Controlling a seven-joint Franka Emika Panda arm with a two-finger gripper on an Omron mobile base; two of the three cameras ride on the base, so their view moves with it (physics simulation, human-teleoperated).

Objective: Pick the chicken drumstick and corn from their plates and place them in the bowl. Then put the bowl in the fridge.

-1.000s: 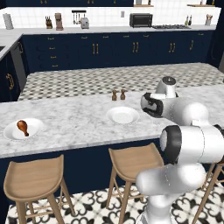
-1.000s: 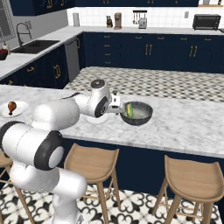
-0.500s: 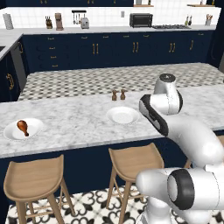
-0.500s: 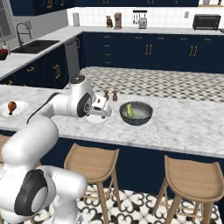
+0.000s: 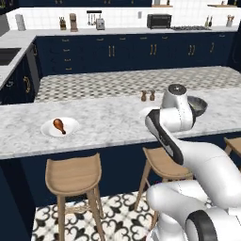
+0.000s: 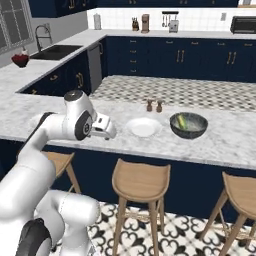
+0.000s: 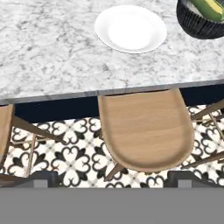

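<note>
While the corn (image 6: 183, 122) lies in the bowl (image 6: 188, 125), the chicken drumstick (image 5: 59, 125) is seen on its white plate (image 5: 60, 127) farther along the counter (image 5: 94, 122). The gripper (image 6: 111, 132) is spread wide and nothing is held.

White arm (image 5: 197, 164) (dk joints)

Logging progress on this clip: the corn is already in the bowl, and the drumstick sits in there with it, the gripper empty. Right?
Not quite. The chicken drumstick lies on its own plate, as the left base view shows. The corn is in the bowl, and the gripper is empty.
</note>
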